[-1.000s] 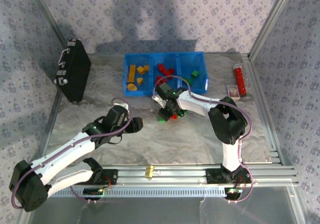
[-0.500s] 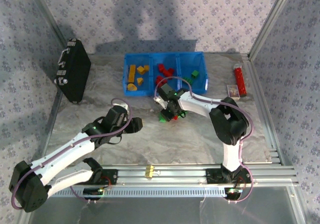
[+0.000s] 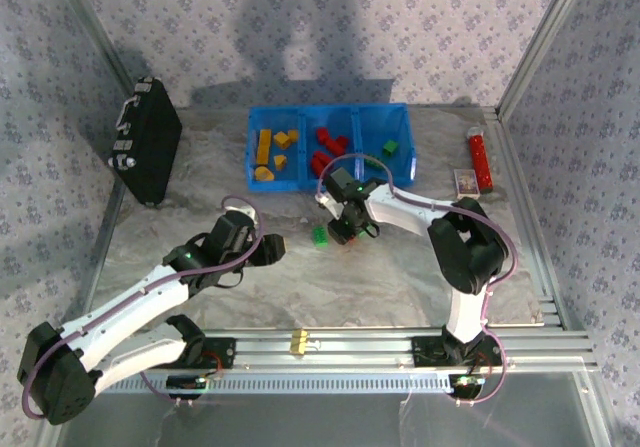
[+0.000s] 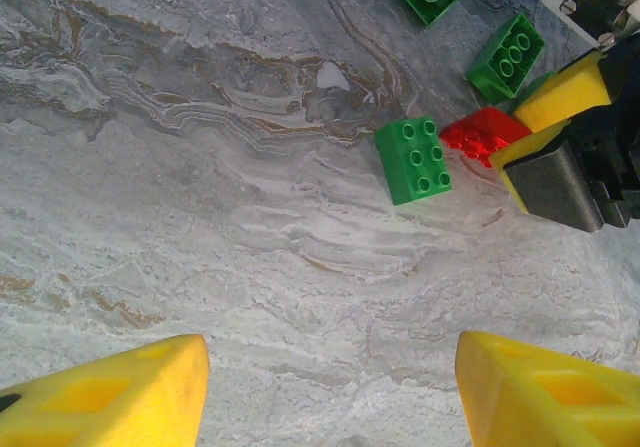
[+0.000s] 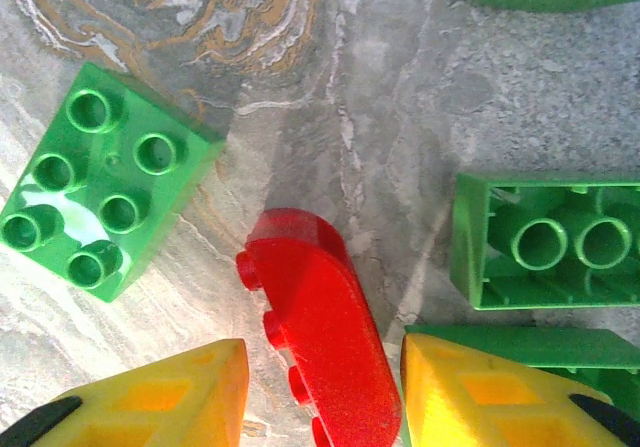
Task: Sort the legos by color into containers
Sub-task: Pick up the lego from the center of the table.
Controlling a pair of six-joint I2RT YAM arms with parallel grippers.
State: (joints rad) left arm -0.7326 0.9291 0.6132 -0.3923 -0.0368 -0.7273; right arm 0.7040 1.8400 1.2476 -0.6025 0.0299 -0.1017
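The blue tray (image 3: 330, 108) at the back holds yellow legos (image 3: 275, 152) in its left compartment, red ones (image 3: 328, 147) in the middle and green ones (image 3: 388, 148) on the right. My right gripper (image 3: 347, 232) hangs low over a small pile in front of it. Its jaws straddle a red lego (image 5: 320, 317) lying on its side; the right finger touches it and a thin strip of table shows at the left finger. Green legos (image 5: 100, 182) (image 5: 545, 242) lie around it. My left gripper (image 4: 330, 367) is open over bare table, short of a green lego (image 4: 413, 159).
A black case (image 3: 145, 152) stands at the left wall. A red tube (image 3: 481, 160) and a small white box (image 3: 466, 179) lie at the right edge. Metal rails (image 3: 400, 342) run along the near side, with frame posts at the back corners.
The right gripper has shifted slightly right and its jaws have narrowed round the red lego. A green lego now lies uncovered to its left. The left arm has stayed still.
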